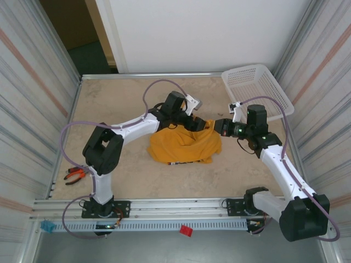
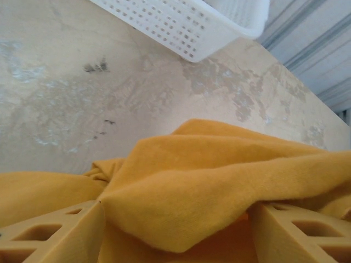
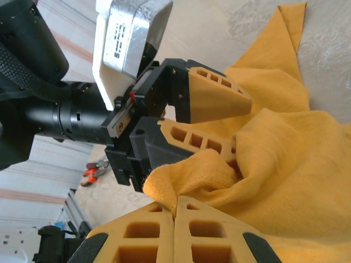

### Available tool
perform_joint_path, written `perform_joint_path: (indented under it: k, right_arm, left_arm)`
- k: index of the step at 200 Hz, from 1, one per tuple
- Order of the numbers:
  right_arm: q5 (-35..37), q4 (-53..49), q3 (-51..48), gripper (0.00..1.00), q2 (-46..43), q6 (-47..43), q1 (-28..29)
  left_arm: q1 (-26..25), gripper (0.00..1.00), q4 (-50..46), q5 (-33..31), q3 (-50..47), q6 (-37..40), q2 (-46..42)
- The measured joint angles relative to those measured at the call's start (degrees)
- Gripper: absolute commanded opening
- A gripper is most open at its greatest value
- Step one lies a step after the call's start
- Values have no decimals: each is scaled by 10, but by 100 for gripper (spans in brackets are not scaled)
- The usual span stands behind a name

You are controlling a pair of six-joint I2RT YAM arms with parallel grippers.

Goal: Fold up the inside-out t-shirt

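**Workspace from above, read near to far.** Along the near edge we see an aluminium rail that carries both arm bases. A blue piece and a red piece sit on the slotted strip just below it.

Beyond the rail lies the table, a tan, mottled board with pale scuffs and a few dark marks. Ribbed metal walls close it on the left and right. Orange-handled pliers lie at its near left edge, beside the left arm's base.

The shirt sits bunched in a heap at mid-table. It is mustard yellow, with a dark band along its near edge. Both grippers meet at its far side.

- **Right gripper**: closed, its two fingers pressed together on a hemmed edge of the shirt.
- **Left gripper**: jaws well apart. A fold of shirt drapes over and between its fingers, lying loose rather than clamped.

At the far right corner we find a white perforated basket, well apart from the shirt. Its mesh floor is in plain sight across the whole interior.

Behind the table stands a white panel, with a dark opening to its left.
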Motion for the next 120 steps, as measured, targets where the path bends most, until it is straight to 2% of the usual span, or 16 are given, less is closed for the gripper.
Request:
perform_joint_path:
  k: [10, 19, 39, 84, 120]
  right_arm:
    - [0, 0, 0, 0, 0, 0, 0]
    - [0, 0, 0, 0, 0, 0, 0]
    - [0, 0, 0, 0, 0, 0, 0]
    - [1, -1, 0, 0, -1, 0, -9]
    - [5, 3, 0, 0, 6, 1, -12]
  left_arm:
    - [0, 63, 3, 13, -4, 0, 0]
    - [0, 49, 8, 27, -8, 0, 0]
    - [0, 0, 24, 63, -10, -8, 10]
    - [11, 0, 48, 90, -25, -49, 11]
    - [82, 0, 81, 108, -82, -128, -91]
